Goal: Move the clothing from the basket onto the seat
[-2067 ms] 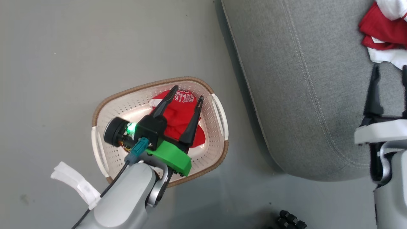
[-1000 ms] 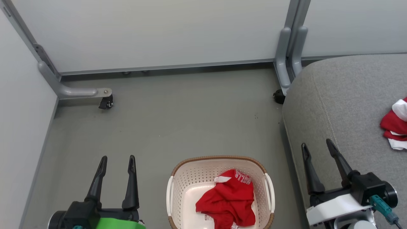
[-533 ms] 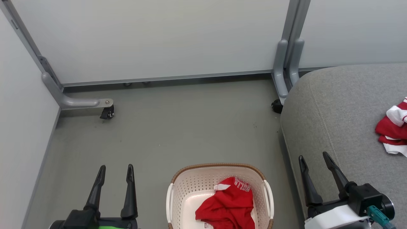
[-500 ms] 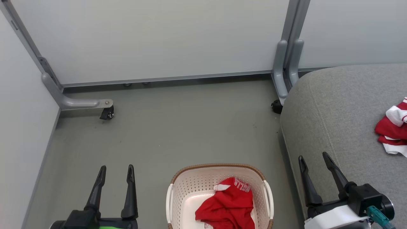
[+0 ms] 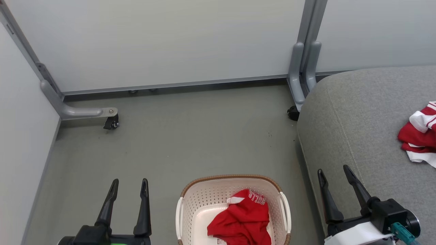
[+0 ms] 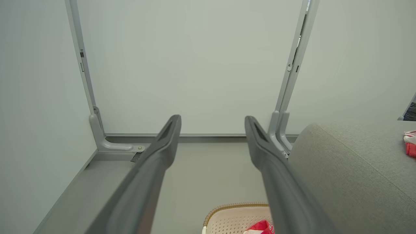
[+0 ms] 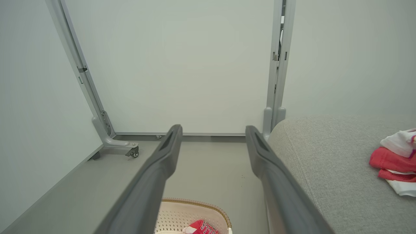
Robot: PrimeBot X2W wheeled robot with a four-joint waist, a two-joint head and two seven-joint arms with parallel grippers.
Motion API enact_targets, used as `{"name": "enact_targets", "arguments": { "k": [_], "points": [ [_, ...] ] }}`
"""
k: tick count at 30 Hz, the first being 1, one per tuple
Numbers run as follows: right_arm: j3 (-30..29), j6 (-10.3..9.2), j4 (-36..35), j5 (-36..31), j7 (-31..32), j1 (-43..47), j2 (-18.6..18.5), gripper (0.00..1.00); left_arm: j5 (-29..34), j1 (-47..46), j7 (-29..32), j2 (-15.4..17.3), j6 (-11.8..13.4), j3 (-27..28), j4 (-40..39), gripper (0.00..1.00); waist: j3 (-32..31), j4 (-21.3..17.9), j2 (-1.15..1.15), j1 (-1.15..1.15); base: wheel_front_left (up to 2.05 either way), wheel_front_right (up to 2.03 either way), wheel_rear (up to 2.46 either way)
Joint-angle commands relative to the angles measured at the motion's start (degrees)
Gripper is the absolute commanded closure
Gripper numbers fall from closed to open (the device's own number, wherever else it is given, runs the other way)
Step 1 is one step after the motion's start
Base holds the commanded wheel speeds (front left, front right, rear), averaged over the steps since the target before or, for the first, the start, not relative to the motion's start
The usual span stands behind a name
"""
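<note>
A red garment with white lettering [image 5: 243, 219] lies crumpled in the cream basket [image 5: 199, 200] on the floor at the bottom middle of the head view; its tip also peeks into the left wrist view [image 6: 261, 227] and the right wrist view [image 7: 201, 226]. Another red and white garment [image 5: 418, 134] rests on the grey seat [image 5: 361, 115] at the right. My left gripper [image 5: 130, 183] hangs open and empty left of the basket. Over the seat's left edge my right gripper [image 5: 333, 170] is open, with nothing between its fingers.
Pale partition panels close off the back and left, with a grey wheeled foot [image 5: 87, 113] at the left and a grey post with a caster [image 5: 295, 102] beside the seat's corner. Grey floor [image 5: 190, 132] stretches between the basket and the back panel.
Two seconds ago my left gripper was down in the basket over the red garment; it is now drawn back, empty. The head view has risen, then shifted slightly. The garment stays in the basket.
</note>
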Motion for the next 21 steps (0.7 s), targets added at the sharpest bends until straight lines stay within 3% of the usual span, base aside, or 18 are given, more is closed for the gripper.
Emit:
{"name": "enact_targets", "arguments": {
  "k": [1, 21],
  "points": [
    [0.22, -0.10, -0.10, -0.03, -0.17, 0.53, -0.11, 0.00, 0.14, 0.54, -0.02, 0.02, -0.42, -0.04, -0.04, 0.00, 0.18, -0.33, 0.00, 0.00, 0.00, 0.00, 0.00],
    [-1.81, -0.10, -1.94, 0.46, -0.17, -1.93, -1.01, 0.00, 0.22, -2.47, -0.02, 0.04, -0.96, -1.86, 1.69, 0.00, 4.84, -5.80, 0.00, 0.00, 0.00, 0.00, 0.00]
  ]
}}
